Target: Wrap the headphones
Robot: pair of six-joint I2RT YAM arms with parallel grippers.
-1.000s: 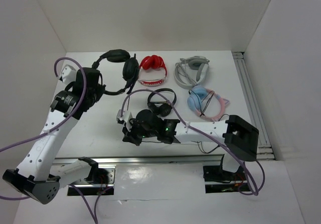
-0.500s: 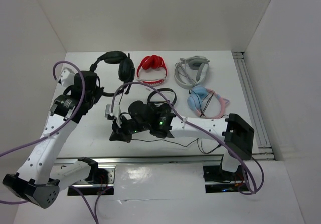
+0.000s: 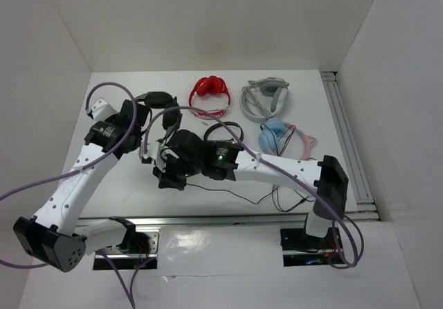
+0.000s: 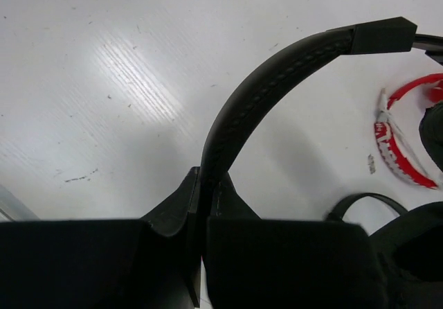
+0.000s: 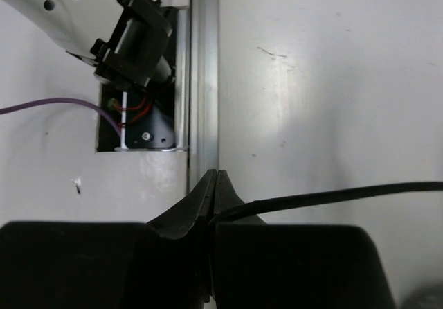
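The headphones (image 3: 160,99) are large and all black, held up at the back left of the table. My left gripper (image 3: 142,112) is shut on their padded headband (image 4: 277,73), which arcs up and right from the fingertips (image 4: 181,199) in the left wrist view. One earcup (image 3: 172,122) hangs beside my right wrist. My right gripper (image 3: 161,177) is shut on the thin black cable (image 5: 332,197), which leaves the jaws to the right. The cable (image 3: 228,190) trails along the table toward the right arm's base.
A red pair (image 3: 210,94), a grey-white pair (image 3: 266,95) and a blue-pink cat-ear pair (image 3: 284,139) lie along the back. A smaller black on-ear pair (image 3: 228,130) is partly hidden by my right arm. A metal rail (image 3: 208,220) runs along the near edge, another (image 3: 346,136) along the right.
My right gripper has carried the cable left and farther from the bases. My left gripper has come lower with the headband, and the headphones have turned.
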